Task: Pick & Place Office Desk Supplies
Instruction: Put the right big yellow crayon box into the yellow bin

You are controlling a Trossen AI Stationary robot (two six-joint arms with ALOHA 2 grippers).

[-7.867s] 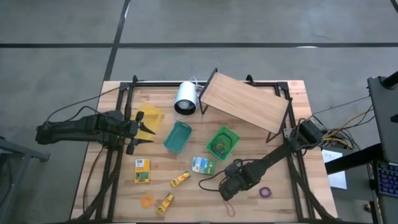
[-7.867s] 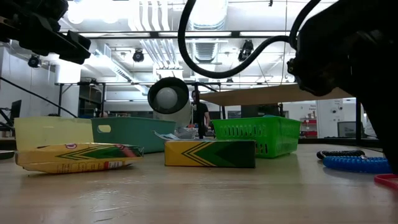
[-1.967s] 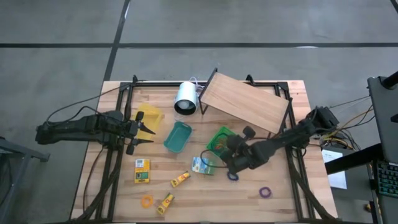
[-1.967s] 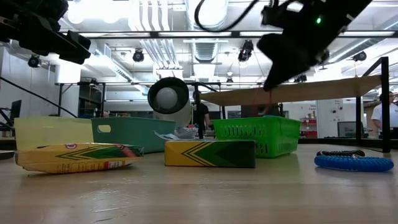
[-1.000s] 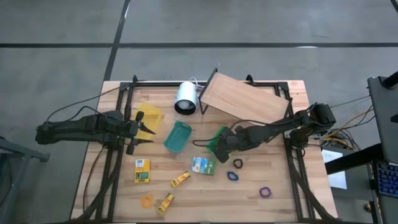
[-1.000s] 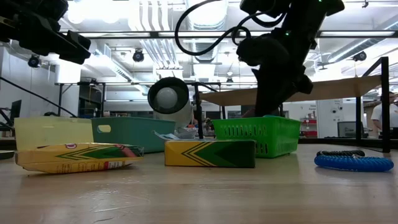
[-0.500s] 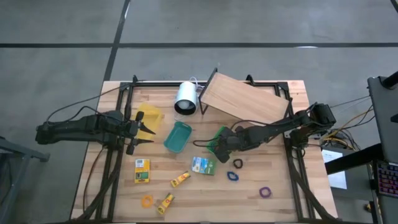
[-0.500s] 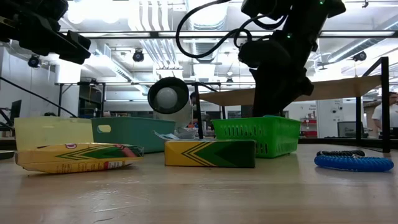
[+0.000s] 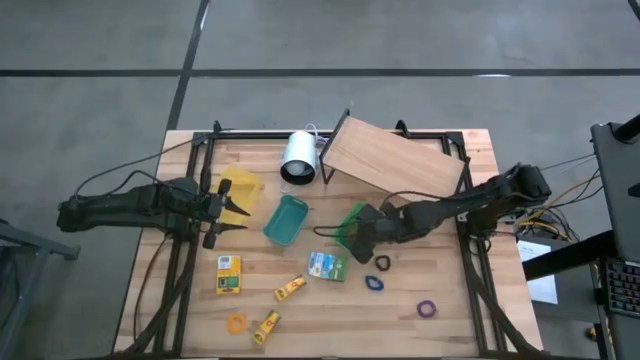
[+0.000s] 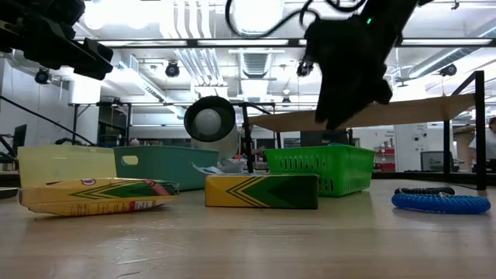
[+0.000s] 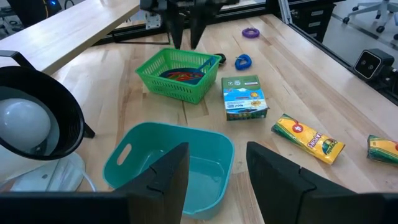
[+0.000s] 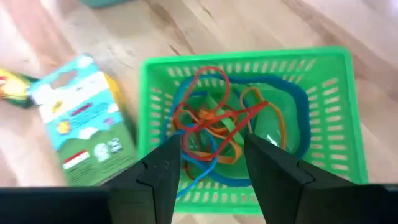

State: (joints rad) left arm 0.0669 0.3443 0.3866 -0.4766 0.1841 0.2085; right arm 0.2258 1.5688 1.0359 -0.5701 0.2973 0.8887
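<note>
The right gripper (image 9: 356, 236), fingers apart and empty, hovers over the green basket (image 12: 336, 112) of rubber bands (image 12: 214, 134); the left gripper (image 9: 240, 217), at nine o'clock, is parted.

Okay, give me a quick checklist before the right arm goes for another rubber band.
1. Right gripper open and holding nothing: ok.
2. Right gripper above the green basket, not among the bands: ok.
3. Rubber bands lie inside the basket, none hanging over its rim: ok.
4. Loose targets left on the table: blue band, purple band, orange band: ok.
5. Left gripper waiting by the yellow bin, away from the right arm's path: ok.
6. Dark ring beside the basket is a band: cannot tell.
</note>
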